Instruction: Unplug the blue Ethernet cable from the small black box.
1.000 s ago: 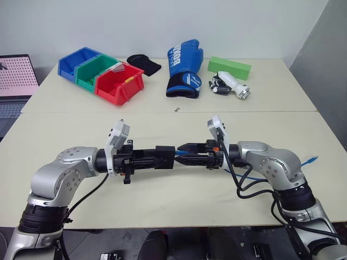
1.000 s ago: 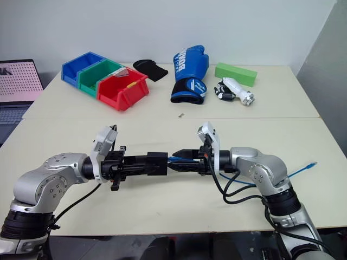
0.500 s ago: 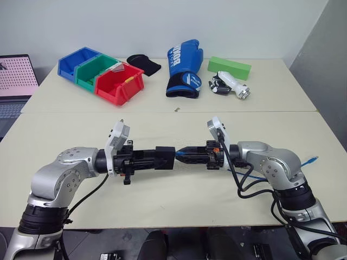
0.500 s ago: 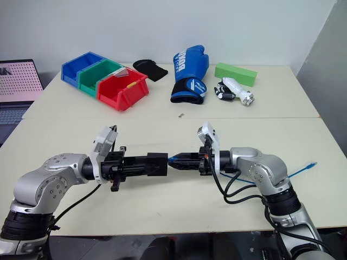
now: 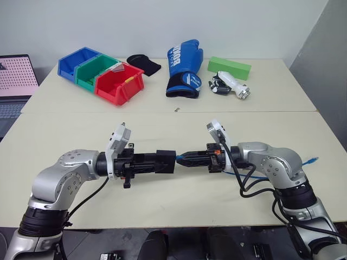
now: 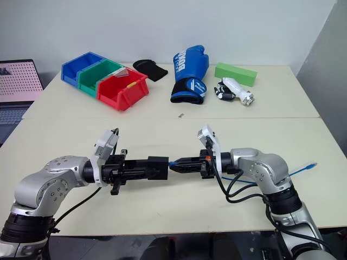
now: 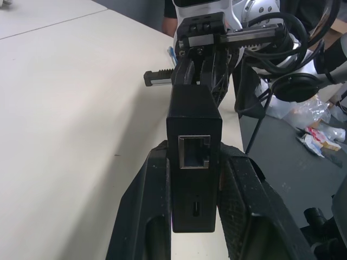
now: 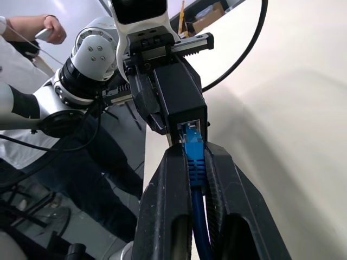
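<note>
The blue Ethernet cable (image 8: 195,162) sits plugged into the small black box (image 5: 165,161), and both are held up above the worktop (image 5: 179,122) between the two arms, about midway across the near edge. The left gripper (image 7: 191,187) has its jaws clamped on the box's sides, with an empty port facing its wrist camera. The right gripper (image 8: 196,168) has its jaws pinched tight on the blue plug boot, right up against the port, with the cord running back between them.

Now the risks. An Ethernet plug usually has a latch tab, and I cannot tell whether the jaws are pressing it. If they are not, a straight pull probably drags the box along instead of freeing the plug, or the tab snaps. The boot looks ribbed but narrow, so the fingers (image 8: 162,206) may simply slide back along the cord and leave the plug seated. On the other side, the left jaws grip only the flat faces of the box, so a hard tug could twist it or pull it clean out, and then it drops to the worktop. A pull that is off the port's line would likely bind the plug. Watch the loose blue tail (image 5: 310,160) too, trailing near the right arm's black cables (image 5: 249,181); it could snag there as the arms part.
</note>
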Robot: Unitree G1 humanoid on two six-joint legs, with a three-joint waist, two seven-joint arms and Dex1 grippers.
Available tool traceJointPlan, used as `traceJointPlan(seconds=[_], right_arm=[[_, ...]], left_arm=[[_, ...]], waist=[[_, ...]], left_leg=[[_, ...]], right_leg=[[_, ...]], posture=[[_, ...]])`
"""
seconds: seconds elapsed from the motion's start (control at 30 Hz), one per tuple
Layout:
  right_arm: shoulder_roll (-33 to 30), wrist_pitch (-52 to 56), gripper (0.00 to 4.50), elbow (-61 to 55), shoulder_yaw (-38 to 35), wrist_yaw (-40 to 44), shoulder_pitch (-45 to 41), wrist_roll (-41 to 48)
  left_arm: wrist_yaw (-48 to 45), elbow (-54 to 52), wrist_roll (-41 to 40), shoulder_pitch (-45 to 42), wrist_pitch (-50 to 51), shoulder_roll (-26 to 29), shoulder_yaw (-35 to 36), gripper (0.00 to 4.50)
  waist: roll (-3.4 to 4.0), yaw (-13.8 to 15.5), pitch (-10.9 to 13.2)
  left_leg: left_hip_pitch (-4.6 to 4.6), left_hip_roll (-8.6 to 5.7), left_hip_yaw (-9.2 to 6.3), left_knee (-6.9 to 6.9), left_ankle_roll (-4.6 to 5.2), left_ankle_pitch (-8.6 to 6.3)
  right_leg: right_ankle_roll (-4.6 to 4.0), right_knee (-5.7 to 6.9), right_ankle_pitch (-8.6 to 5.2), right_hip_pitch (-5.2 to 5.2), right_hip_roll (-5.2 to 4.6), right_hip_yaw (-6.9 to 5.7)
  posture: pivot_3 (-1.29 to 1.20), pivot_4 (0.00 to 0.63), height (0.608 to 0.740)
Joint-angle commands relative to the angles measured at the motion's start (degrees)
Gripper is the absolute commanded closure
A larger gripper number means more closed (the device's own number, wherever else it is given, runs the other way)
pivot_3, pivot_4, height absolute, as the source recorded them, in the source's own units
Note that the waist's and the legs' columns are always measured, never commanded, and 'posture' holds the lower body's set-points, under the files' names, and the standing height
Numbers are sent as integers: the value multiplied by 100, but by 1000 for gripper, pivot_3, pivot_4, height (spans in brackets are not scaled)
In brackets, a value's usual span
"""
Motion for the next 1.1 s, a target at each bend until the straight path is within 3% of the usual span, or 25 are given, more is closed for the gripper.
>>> traceJointPlan(seconds=[0.03, 0.27, 0.37, 0.5, 0.6, 0.67, 0.8, 1.0, 1.1], right_arm=[[-389, 93, 4462, 177, -367, 163, 70, 38], [-633, -520, 4464, 679, -683, -70, 292, -453], [-423, -1491, 4464, 1434, -915, -709, 117, -1164], [-159, -3528, 4464, 3026, -760, -2373, -244, -2929], [-44, -3891, 4464, 3629, -730, -2688, -358, -3363], [21, -3900, 3754, 3762, -802, -2711, -369, -3426], [-36, -3795, 2846, 3463, -995, -2477, -317, -3321], [-758, -3353, 1490, 1420, -924, -730, 173, -2550], [-981, -2810, 1490, 330, -864, -220, 231, -1995]], left_arm=[[136, 115, 17, 63, -179, 66, 387, 3712], [425, 122, -30, 336, -163, 82, 783, 3712], [644, 19, -19, 463, -156, 11, 857, 3712], [1061, -102, -54, 456, -43, -121, 844, 3712], [1192, -131, -37, 430, -7, -124, 807, 3712], [1277, -142, 6, 401, -15, -112, 775, 3712], [1523, -92, 199, 328, -73, -112, 744, 3712], [2076, -22, 544, 311, -61, -194, 728, 3712], [2486, 124, 1029, 357, -684, -412, 783, 3712]], waist=[[0, 2, 0], [0, 4, 0], [0, -5, 0], [0, -8, 0], [0, -8, 0], [0, -10, 0], [1, -8, 0], [6, 8, 4], [7, 4, 4]], left_leg=[[0, 0, 0, 0, 0, 0], [-2, 0, 1, 1, 1, 0], [1, 0, 5, 1, 0, 0], [0, -1, 11, 2, -1, 0], [-3, -1, 21, -1, -1, 1], [-7, 1, 21, -2, -2, 1], [-6, 0, 18, 0, -1, 1], [-9, -1, 9, -1, 0, 0], [-10, -1, 5, 0, 0, 0]], right_leg=[[0, 0, 0, 0, 0, 0], [0, -1, 0, 0, -1, 0], [0, 0, 0, 0, -1, 3], [1, 5, 1, -4, -2, 5], [1, 4, 1, -7, -2, 5], [0, 0, 1, -8, -2, 5], [1, 1, 1, -7, -3, 8], [1, 0, 1, -8, -3, 5], [1, -2, 1, -6, -4, 4]], posture=[[0, 150, 740], [0, 150, 740], [0, 150, 740], [0, 150, 740], [0, 150, 740], [0, 150, 740], [0, 150, 740], [0, 150, 740], [0, 150, 740]])
